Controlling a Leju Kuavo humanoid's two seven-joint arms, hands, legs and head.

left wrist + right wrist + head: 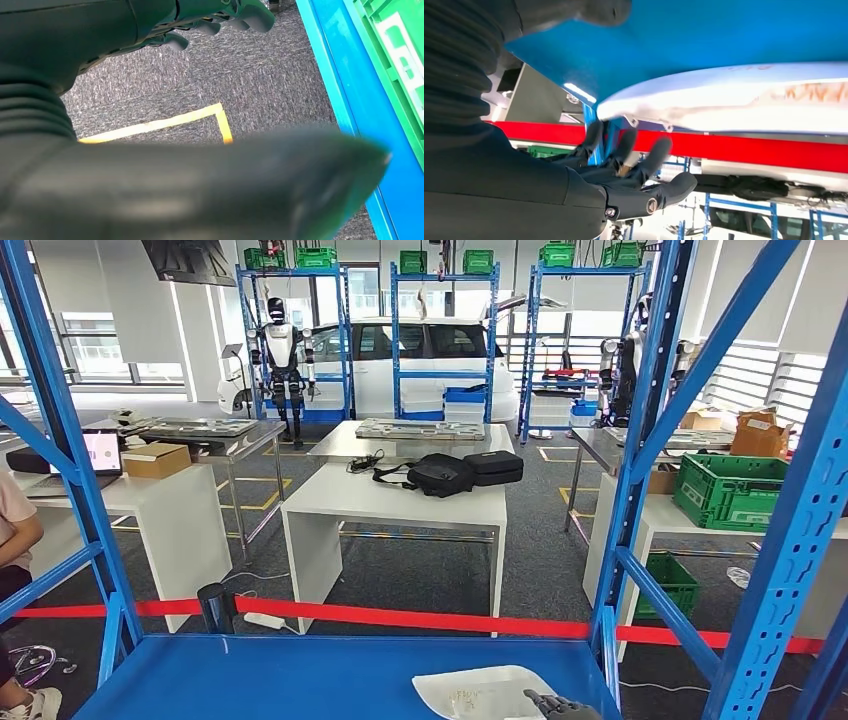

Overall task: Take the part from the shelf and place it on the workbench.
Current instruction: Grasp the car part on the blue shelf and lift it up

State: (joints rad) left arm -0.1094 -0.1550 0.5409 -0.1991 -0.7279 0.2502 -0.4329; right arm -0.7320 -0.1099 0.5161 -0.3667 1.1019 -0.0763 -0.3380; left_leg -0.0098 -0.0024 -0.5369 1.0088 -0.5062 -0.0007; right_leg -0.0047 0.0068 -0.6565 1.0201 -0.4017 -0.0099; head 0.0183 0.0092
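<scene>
A flat white part (485,692) lies on the blue shelf board (300,680) at its front right. My right hand (560,705) comes up at the part's near right edge, only its fingertips showing. In the right wrist view the right hand (624,170) has its fingers spread and holds nothing; the fingers (659,150) reach toward the rim of the white part (734,100), and I cannot tell if they touch it. The left hand (220,20) hangs over grey carpet, fingers loosely apart and empty. A white workbench (400,502) stands beyond the shelf.
Blue shelf uprights (640,440) frame the view left and right. A red barrier tape (420,620) runs behind the shelf. Black bags (450,472) lie on the white workbench. Green crates (728,490) sit right. A person (15,540) sits at the far left by a laptop (100,452).
</scene>
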